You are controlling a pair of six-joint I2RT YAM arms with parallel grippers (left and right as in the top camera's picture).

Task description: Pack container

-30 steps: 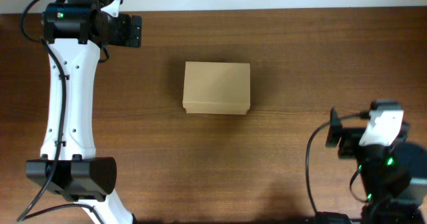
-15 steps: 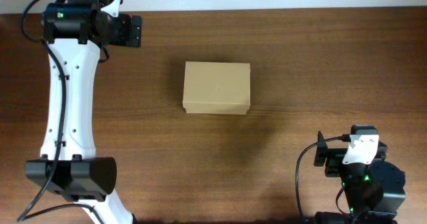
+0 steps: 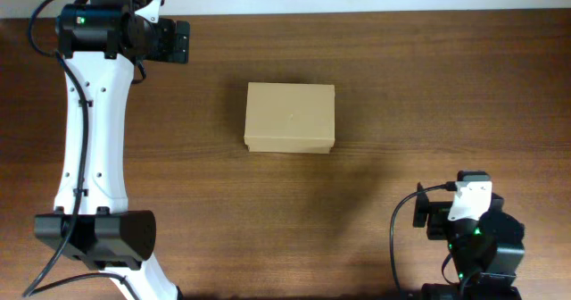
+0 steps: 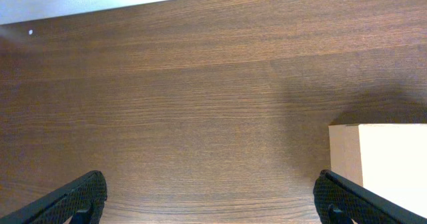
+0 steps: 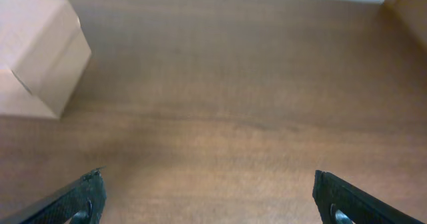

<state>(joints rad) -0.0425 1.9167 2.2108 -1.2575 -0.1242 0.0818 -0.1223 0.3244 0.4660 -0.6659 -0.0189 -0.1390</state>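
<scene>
The container [image 3: 290, 117], a plain tan cardboard box with its lid down, lies flat in the middle of the brown table. In the left wrist view the container [image 4: 390, 167] shows only as a corner at the right edge, and in the right wrist view the container [image 5: 37, 54] sits blurred at the upper left. My left gripper [image 3: 181, 41] hovers at the far left of the table, well apart from the box; its jaws [image 4: 210, 187] stand wide with only wood between them. My right gripper [image 3: 428, 218] is at the near right, also open [image 5: 208, 187] and holding nothing.
The white left arm [image 3: 89, 139] runs down the table's left side from its base [image 3: 94, 237]. The right arm's base [image 3: 482, 251] sits at the near right edge. A tan edge [image 5: 410, 1] shows in the right wrist view's top right corner.
The right arm has lowered toward the table. The left arm and the box have not moved.
</scene>
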